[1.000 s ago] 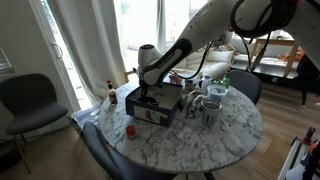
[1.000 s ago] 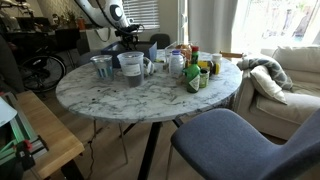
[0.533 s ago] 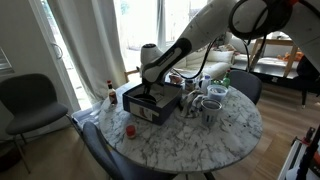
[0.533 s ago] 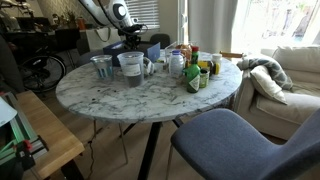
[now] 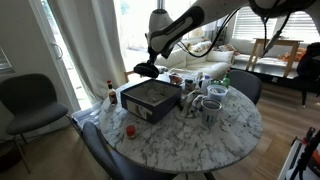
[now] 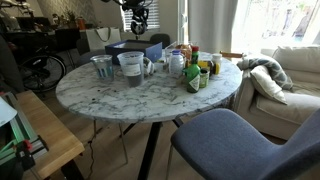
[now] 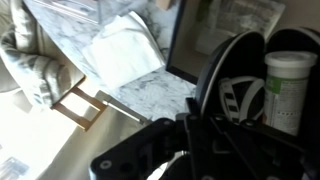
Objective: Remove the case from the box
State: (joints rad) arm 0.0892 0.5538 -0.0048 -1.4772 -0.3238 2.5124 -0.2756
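Gripper (image 5: 148,66) clamped on the small black case (image 5: 145,71), hanging well above the open box (image 5: 135,108), so the lift-out looks done, and next I'd want it carried sideways and lowered gently onto bare marble table (image 5: 190,138).

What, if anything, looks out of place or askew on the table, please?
Nothing looks spilled or damaged; the one oddity is the case, hanging in the claw above the box rather than lying in it.
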